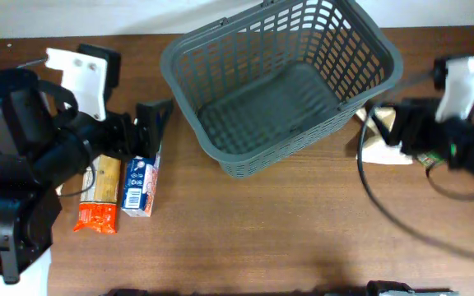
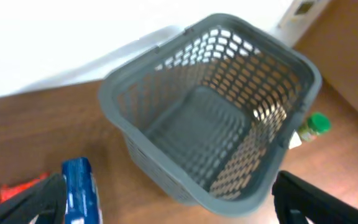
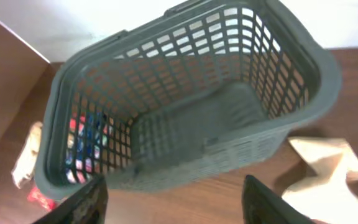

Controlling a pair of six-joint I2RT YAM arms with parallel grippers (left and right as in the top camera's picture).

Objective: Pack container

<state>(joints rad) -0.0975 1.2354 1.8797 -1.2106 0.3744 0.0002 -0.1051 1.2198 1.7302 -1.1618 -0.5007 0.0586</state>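
The container, a large dark grey lattice basket (image 1: 336,49), stands at the back centre of the table with nothing inside. It fills the left wrist view (image 2: 253,62) and the right wrist view (image 3: 185,56). My left gripper (image 1: 153,123) is open and empty to the left of the basket, above a blue carton (image 1: 141,185); in the left wrist view (image 2: 166,211) its fingers are spread wide. My right gripper (image 1: 378,123) is open and empty to the right of the basket; it also shows in the right wrist view (image 3: 176,205).
An orange pasta packet (image 1: 101,193) lies beside the blue carton (image 2: 79,190) at the left. A beige packet (image 1: 381,146) lies right of the basket, also in the right wrist view (image 3: 328,168). A green-capped bottle (image 2: 312,126) stands beyond the basket's right side.
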